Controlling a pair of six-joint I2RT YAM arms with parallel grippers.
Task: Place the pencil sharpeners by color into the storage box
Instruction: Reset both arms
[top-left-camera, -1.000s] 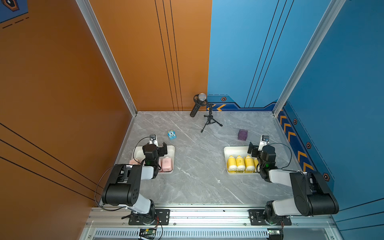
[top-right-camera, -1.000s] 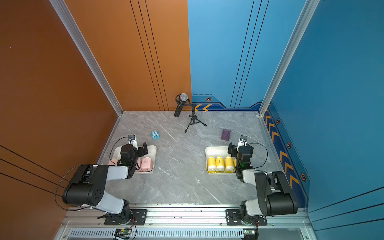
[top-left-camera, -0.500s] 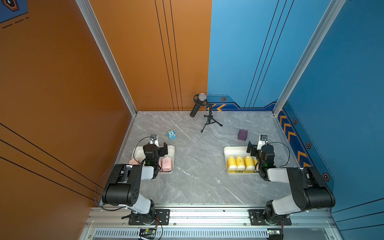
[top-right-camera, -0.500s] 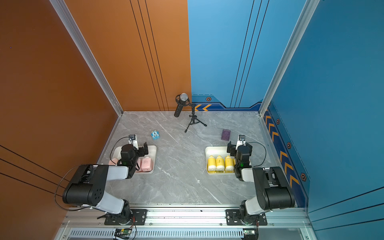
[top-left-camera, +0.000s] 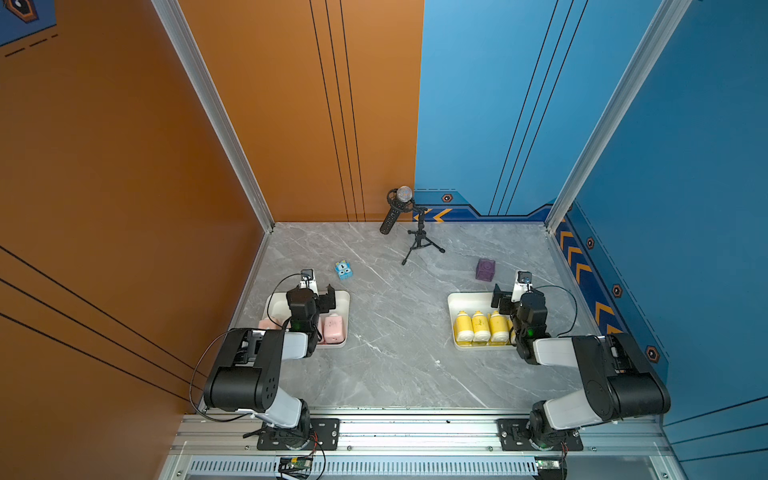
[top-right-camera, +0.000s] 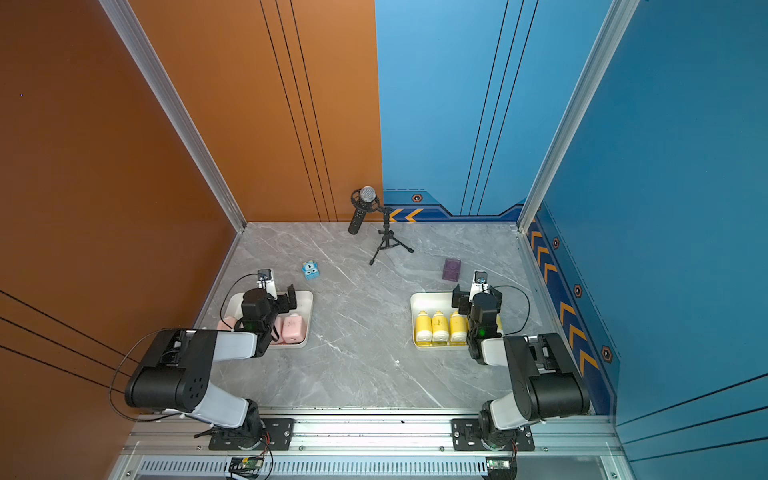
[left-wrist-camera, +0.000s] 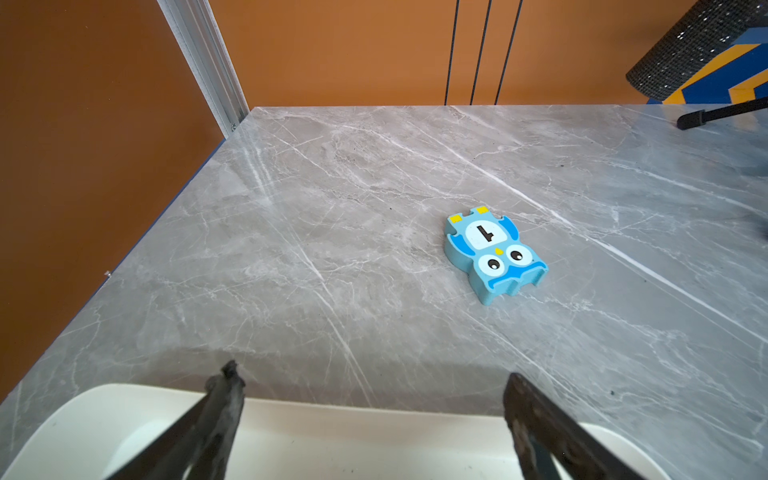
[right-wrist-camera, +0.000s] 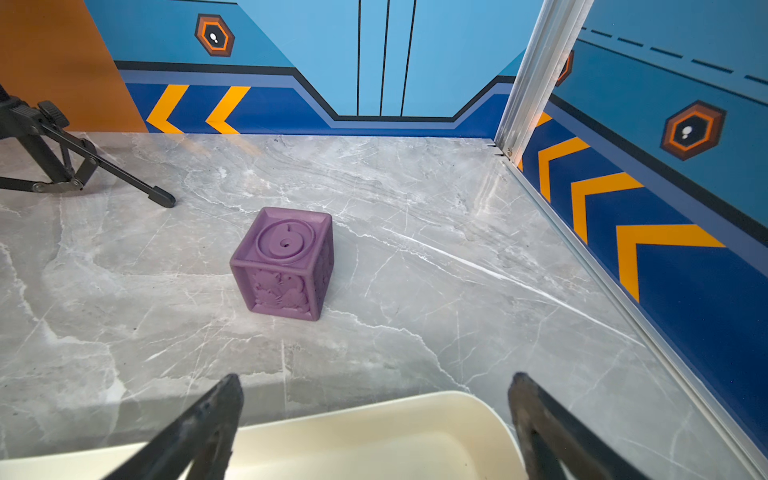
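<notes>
Grey marble table (top-left-camera: 395, 365) carries everything. Left arm (top-left-camera: 249, 365) reaches over the white left tray (top-left-camera: 344, 296). Left gripper (top-left-camera: 319, 296) sits above the tray's far end, jaws wide apart, nothing between them; same in the wrist view (left-wrist-camera: 372, 374). Right arm (top-left-camera: 602, 374) mirrors it over the white right tray (top-left-camera: 459, 300), right gripper (top-left-camera: 510, 297) also spread and empty (right-wrist-camera: 376, 379). Trays are well apart, one per side. Microphone stand (top-left-camera: 419, 241) is at back centre. Pink sharpeners (top-left-camera: 334, 328) are in the left tray's near end: one clear, the rest partly under the arm. Yellow sharpeners (top-left-camera: 481, 328) are in the right tray, three side by side, more hidden by the arm; count unclear. Purple cube (top-left-camera: 485, 269) lies on the table just behind the right tray. Blue owl block (top-left-camera: 344, 270) lies flat just behind the left tray.
</notes>
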